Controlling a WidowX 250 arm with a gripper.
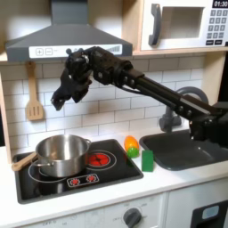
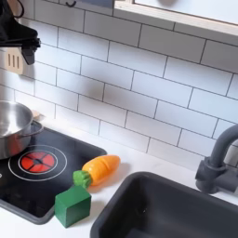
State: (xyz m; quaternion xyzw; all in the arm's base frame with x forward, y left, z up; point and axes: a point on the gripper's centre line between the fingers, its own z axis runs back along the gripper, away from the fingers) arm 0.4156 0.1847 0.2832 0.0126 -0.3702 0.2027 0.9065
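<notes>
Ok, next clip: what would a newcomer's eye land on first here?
Probably the black arm stretching in from the first exterior view's right, its end effector raised in the air above the silver pot on the stove; whether it is open or shut is unclear. Next, the bright toys at the stove's edge beside the sink: an orange carrot and a green block lying close together.

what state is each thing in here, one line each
gripper: raised above the pot, holds nothing, jaws unclear
pot: upright on the left burner, looks empty
right burner: glowing red, bare
carrot: lying flat beside the stove
green block: resting on the counter
spatula: hanging on the wall
</notes>
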